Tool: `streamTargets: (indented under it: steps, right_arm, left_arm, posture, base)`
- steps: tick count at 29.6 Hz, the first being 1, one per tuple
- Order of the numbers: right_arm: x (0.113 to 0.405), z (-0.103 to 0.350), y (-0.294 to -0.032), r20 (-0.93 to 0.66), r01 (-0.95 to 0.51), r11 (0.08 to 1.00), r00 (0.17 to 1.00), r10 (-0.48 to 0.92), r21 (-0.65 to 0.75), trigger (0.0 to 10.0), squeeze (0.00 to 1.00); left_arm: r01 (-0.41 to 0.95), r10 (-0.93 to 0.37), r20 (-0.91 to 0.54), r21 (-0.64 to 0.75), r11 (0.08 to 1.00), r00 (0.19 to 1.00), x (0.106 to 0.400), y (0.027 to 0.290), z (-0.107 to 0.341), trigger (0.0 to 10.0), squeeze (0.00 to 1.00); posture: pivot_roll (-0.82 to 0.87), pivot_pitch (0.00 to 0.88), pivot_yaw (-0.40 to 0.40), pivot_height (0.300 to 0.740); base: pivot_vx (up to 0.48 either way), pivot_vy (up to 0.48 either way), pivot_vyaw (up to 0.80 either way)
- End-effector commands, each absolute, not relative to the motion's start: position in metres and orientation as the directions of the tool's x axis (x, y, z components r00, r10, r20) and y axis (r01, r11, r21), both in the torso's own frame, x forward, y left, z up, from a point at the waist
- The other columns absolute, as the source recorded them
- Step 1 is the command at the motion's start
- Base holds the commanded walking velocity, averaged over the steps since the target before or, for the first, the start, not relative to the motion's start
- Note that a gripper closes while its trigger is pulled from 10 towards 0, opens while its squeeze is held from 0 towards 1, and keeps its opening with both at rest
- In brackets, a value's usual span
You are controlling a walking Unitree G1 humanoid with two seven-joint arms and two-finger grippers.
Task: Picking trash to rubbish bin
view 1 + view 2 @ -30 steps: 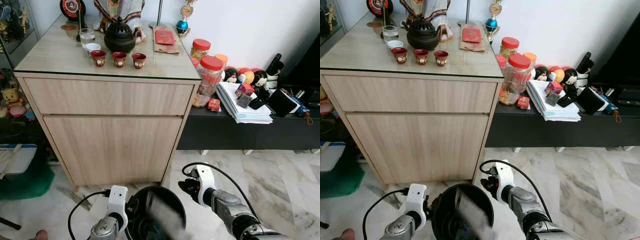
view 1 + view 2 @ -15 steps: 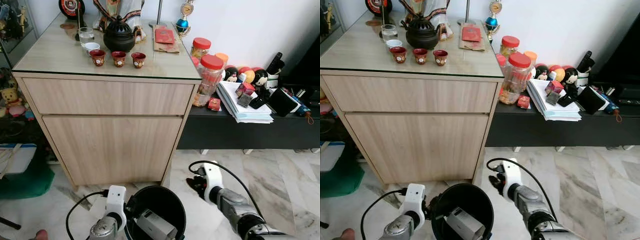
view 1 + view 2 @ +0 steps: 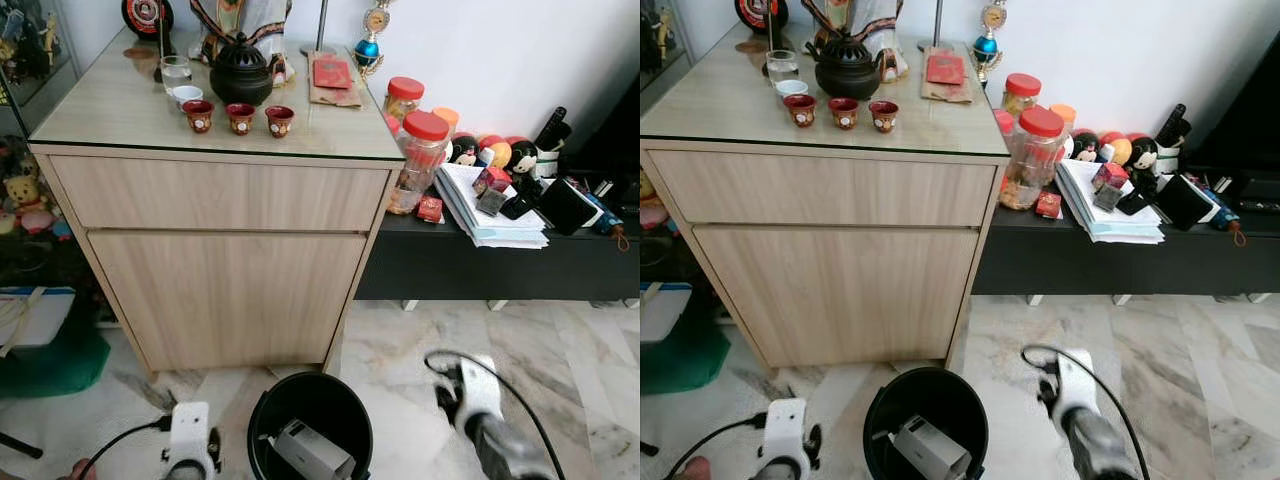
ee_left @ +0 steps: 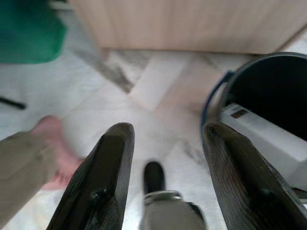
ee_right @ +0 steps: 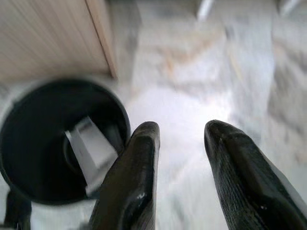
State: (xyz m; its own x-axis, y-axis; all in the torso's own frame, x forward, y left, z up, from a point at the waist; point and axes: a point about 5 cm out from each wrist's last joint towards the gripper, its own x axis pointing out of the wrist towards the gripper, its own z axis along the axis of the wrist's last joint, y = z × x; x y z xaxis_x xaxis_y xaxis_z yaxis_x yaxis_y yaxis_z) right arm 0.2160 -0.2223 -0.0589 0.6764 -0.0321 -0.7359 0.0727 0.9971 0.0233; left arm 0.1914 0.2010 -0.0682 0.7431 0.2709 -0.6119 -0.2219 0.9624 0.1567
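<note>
The smooth wooden cabinet (image 3: 225, 265) stands just behind the round black rubbish bin (image 3: 262, 432), where the white carton (image 3: 310, 453) already lies tilted. The left gripper (image 4: 165, 179) and right gripper (image 5: 184, 175), fingers apart and empty, flank it; a careless swing could tip the light bin on slick marble.

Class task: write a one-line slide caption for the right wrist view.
Open right gripper above marble floor, beside black bin holding a white box.

Both pincers (image 4: 163, 143) (image 5: 180, 158) low, spread, empty
</note>
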Motion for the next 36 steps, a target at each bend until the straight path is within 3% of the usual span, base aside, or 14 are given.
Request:
streamTargets:
  steps: [1, 7, 17, 36]
  right_arm:
    - [0.204, -0.065, -0.23, -0.761, 0.12, 0.993, 0.645, -0.064, 0.017, 10.0, 0.0]
    - [0.196, -0.069, -0.226, -0.766, 0.137, 0.989, 0.641, -0.051, 0.048, 10.0, 0.0]
    - [0.201, -0.068, -0.219, -0.755, 0.171, 0.982, 0.654, -0.048, 0.086, 10.0, 0.0]
    - [0.182, -0.08, -0.209, -0.779, 0.231, 0.964, 0.625, -0.043, 0.132, 10.0, 0.0]
  left_arm:
    - [-0.254, 0.31, -0.635, 0.18, 0.95, 0.708, 0.177, 0.201, -0.075, 10.0, 0.0]
    - [-0.241, 0.312, -0.638, 0.199, 0.95, 0.704, 0.17, 0.197, -0.078, 10.0, 0.0]
    - [-0.174, 0.263, -0.602, 0.203, 0.964, 0.754, 0.186, 0.195, -0.071, 10.0, 0.0]
    - [-0.055, 0.2, -0.655, 0.235, 0.97, 0.728, 0.181, 0.192, -0.076, 10.0, 0.0]
  posture:
    - [-0.04, 0.011, -0.175, 0.74]
    - [-0.04, 0.002, -0.168, 0.74]
    - [-0.01, 0.0, -0.124, 0.74]
    - [-0.02, 0.007, -0.063, 0.74]
  base:
    - [0.0, 0.0, 0.0]
    - [0.0, 0.0, 0.0]
    - [0.0, 0.0, 0.0]
    - [0.0, 0.0, 0.0]
